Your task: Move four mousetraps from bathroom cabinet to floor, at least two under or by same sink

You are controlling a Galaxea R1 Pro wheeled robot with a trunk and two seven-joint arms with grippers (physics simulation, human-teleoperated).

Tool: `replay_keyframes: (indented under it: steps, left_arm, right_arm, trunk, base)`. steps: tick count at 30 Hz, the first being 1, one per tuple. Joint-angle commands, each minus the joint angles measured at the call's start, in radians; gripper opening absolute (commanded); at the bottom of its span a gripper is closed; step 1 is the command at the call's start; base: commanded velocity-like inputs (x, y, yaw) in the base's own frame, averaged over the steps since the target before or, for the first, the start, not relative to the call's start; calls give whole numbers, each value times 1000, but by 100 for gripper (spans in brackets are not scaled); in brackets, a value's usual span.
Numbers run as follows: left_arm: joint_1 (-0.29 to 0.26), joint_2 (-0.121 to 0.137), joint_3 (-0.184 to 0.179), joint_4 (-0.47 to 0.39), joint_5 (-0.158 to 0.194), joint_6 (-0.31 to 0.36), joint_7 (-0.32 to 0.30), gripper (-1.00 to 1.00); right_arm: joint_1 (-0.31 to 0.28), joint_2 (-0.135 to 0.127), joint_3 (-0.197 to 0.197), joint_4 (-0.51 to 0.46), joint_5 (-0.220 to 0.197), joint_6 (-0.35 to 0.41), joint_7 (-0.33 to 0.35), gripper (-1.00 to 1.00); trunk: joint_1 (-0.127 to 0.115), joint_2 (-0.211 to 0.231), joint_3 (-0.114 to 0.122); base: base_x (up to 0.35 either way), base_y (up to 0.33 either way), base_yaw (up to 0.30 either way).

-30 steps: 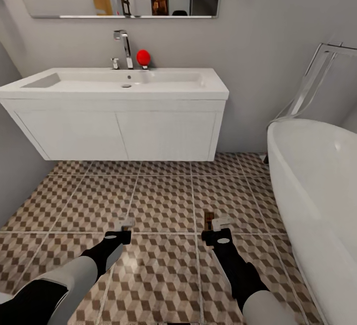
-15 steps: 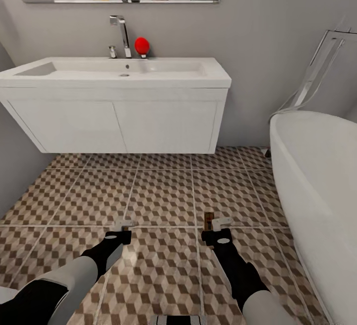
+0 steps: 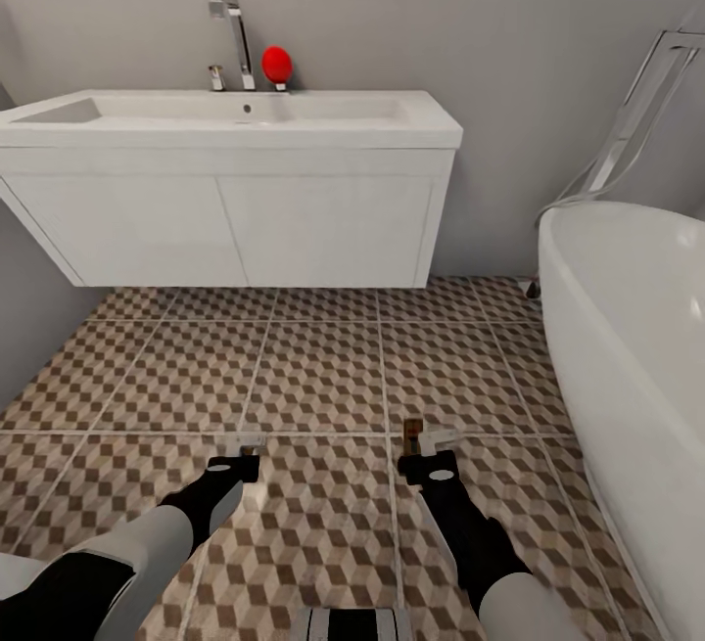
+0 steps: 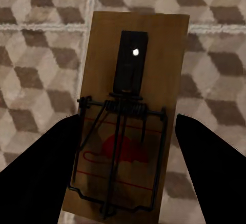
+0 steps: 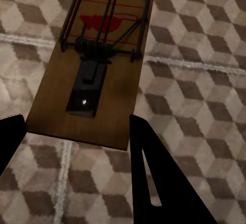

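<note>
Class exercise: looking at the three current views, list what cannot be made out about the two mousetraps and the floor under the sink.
- Left mousetrap: near end cut off by the left wrist view's edge; a sliver in the head view.
- Right mousetrap: mostly hidden behind the right gripper in the head view.
- Bathroom floor beneath the sink: hidden by the vanity.

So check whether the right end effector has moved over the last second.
Yes: the right end effector has come down toward the floor.
</note>
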Motion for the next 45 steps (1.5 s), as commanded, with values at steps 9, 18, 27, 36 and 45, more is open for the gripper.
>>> replay_keyframes:
  steps: [9,18,27,36,45]
  left_arm:
    - [0,0,-9,-2,9,6,5,-100]
    - [1,0,-9,-1,9,6,5,-100]
    - [1,-4,-9,-5,7,3,5,-100]
    - [1,-12,-9,-98,7,-14,4,-100]
    - [0,-27,-1,-247,3,-2,4,-100]
  right_arm:
    - [0,0,2,0,7,8,0,-100]
    - [0,0,2,0,7,7,1,-100]
    - [0,-2,3,0,10,-6,5,-100]
    - [0,-8,25,5,15,-164,8,-100]
    - [-53,-7,25,6,16,-180,13,-100]
  trunk:
    - [7,-9,-49]
    - [11,-12,-99]
    - [13,-12,-115]
    - [13,-12,-115]
    - [13,-12,-115]
  base:
    - [0,0,0]
    - [0,0,0]
    - [0,0,0]
    - [0,0,0]
    - [0,0,0]
